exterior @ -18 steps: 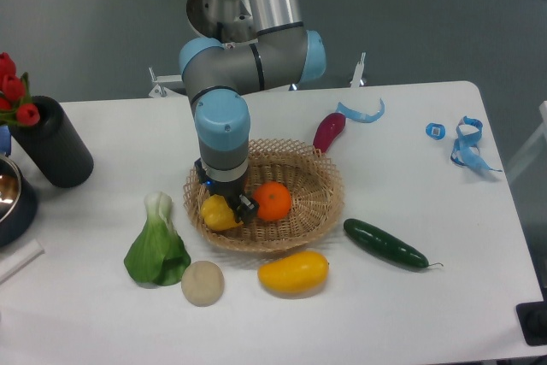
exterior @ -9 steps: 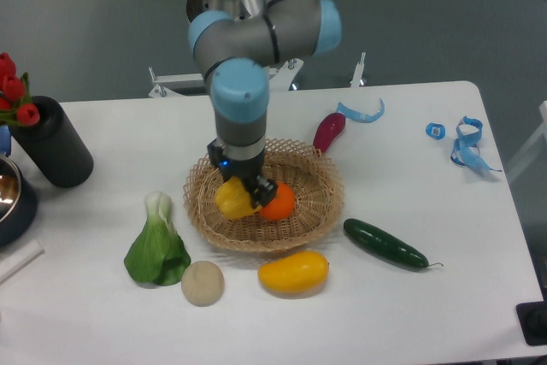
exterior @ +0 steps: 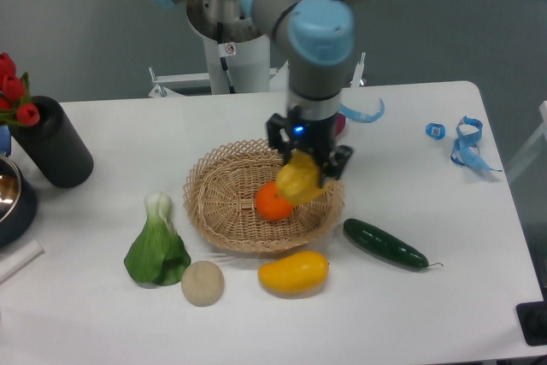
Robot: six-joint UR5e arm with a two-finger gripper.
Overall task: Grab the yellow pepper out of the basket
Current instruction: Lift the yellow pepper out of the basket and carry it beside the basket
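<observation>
My gripper (exterior: 301,170) is shut on the yellow pepper (exterior: 297,179), a lobed glossy yellow fruit. It holds the pepper in the air above the right half of the woven tan wicker basket (exterior: 224,214). A round orange (exterior: 273,203) still lies inside the basket, just left of and below the pepper. The arm reaches down from the upper middle of the view.
A yellow mango-like fruit (exterior: 293,272), a tan round fruit (exterior: 202,283) and a bok choy (exterior: 157,245) lie in front of the basket. A cucumber (exterior: 384,244) lies to the right. A black vase with tulips (exterior: 49,151) stands at the left. Blue straps (exterior: 466,144) lie far right.
The gripper has lifted the yellow pepper out of the left part of the basket and carried it up and to the right. The orange stays in the basket.
</observation>
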